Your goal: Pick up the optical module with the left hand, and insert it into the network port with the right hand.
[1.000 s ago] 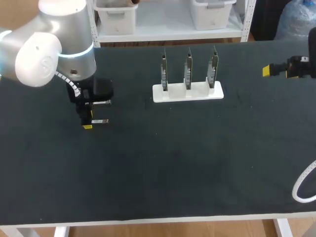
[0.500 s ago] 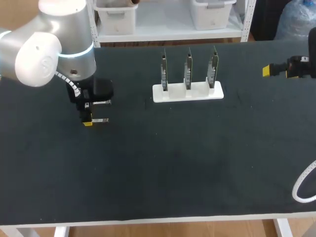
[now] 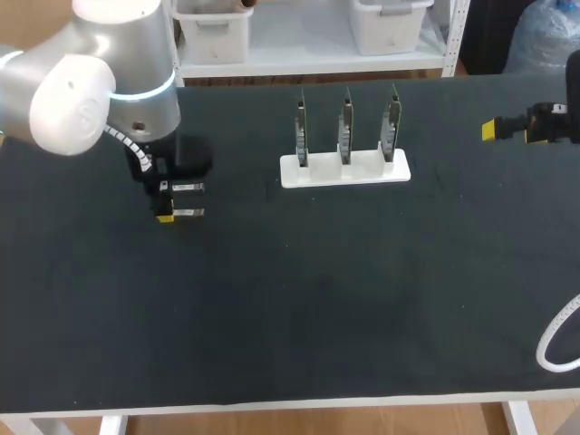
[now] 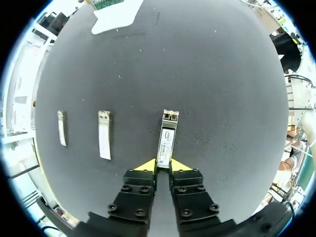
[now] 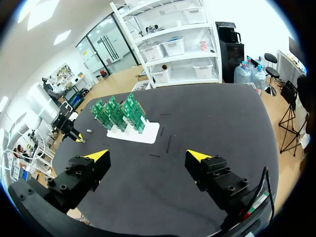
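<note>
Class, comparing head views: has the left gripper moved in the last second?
Yes. The left gripper, holding the module, has shifted up the view, nearer level with the white stand.

Item: one table [image 3: 362, 299], its top covered in a dark, finely speckled mat, with a pale edge along the near side.

Toward the middle of the far edge stood one white stand [image 3: 344, 169], flat on the mat. It held three green circuit boards [image 3: 345, 127] upright in a row (parallel, seen edge-on from the head view).

On the left part of the table, well apart from the stand, two small metal modules [image 4: 104, 141] lay flat, side by side, parallel and not touching.
</note>
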{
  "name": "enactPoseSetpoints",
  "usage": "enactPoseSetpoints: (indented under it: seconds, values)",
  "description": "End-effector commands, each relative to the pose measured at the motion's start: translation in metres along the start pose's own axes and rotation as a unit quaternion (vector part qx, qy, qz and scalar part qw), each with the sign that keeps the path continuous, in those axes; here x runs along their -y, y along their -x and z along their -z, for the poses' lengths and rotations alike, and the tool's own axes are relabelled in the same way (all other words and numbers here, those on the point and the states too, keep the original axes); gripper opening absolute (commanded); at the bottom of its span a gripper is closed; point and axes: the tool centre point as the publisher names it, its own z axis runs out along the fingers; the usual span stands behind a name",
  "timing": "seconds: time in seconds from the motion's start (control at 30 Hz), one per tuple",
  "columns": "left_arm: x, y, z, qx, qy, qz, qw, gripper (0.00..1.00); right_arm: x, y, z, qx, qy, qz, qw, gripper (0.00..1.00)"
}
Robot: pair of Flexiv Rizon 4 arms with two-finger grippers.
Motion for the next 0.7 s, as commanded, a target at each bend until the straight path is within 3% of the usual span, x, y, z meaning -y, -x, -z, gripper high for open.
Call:
enactPoseSetpoints:
  seconds: [0.03,0.23,0.27,0.47,0.7]
  values:
    - [0.002,0.002,0.014,0.002,0.007,-0.003,1.000,0.00,-0.001,0.000,0.001,0.000,-0.002,0.000,1.000,1.00]
    - [0.001,0.005,0.028,0.045,0.016,-0.017,0.999,0.00,-0.001,0.000,0.001,0.000,-0.002,0.000,1.000,1.00]
    - [0.002,0.005,0.032,0.081,0.016,-0.022,0.996,0.00,-0.001,0.000,0.001,0.000,-0.002,0.000,1.000,1.00]
    - [0.004,0.003,0.048,0.187,0.037,-0.046,0.981,0.00,-0.001,0.000,0.001,0.000,-0.002,0.000,1.000,1.00]
    - [0.004,0.003,0.048,0.187,0.037,-0.046,0.981,0.00,-0.001,0.000,0.001,0.000,-0.002,0.000,1.000,1.00]
